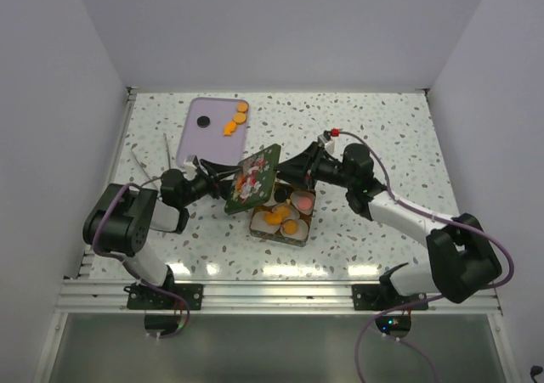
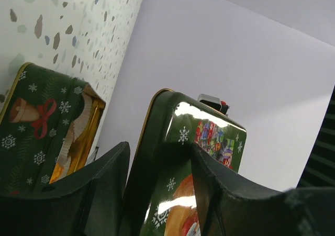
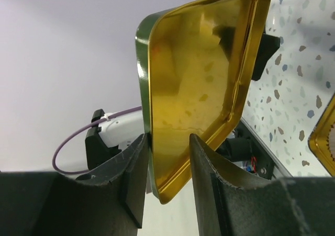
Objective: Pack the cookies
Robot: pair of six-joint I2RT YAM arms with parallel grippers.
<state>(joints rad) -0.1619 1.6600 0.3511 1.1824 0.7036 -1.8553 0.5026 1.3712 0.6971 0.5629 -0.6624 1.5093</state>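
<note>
Both grippers hold the green Christmas tin lid (image 1: 253,177) on edge above the table, just left of the open tin (image 1: 255,233). My left gripper (image 1: 223,182) clamps its left edge (image 2: 209,136). My right gripper (image 1: 289,172) clamps its right edge, with the gold inside (image 3: 199,63) facing the camera. The tin holds white paper cups with orange cookies (image 1: 274,216) and a pinkish one (image 1: 301,203). More orange cookies (image 1: 230,127) and a black one (image 1: 202,121) lie on the purple tray (image 1: 212,145).
The purple tray lies at the back left of the speckled table. Two thin white sticks (image 1: 140,160) lie near the left table edge. White walls close in three sides. The tin's side also shows in the left wrist view (image 2: 36,126).
</note>
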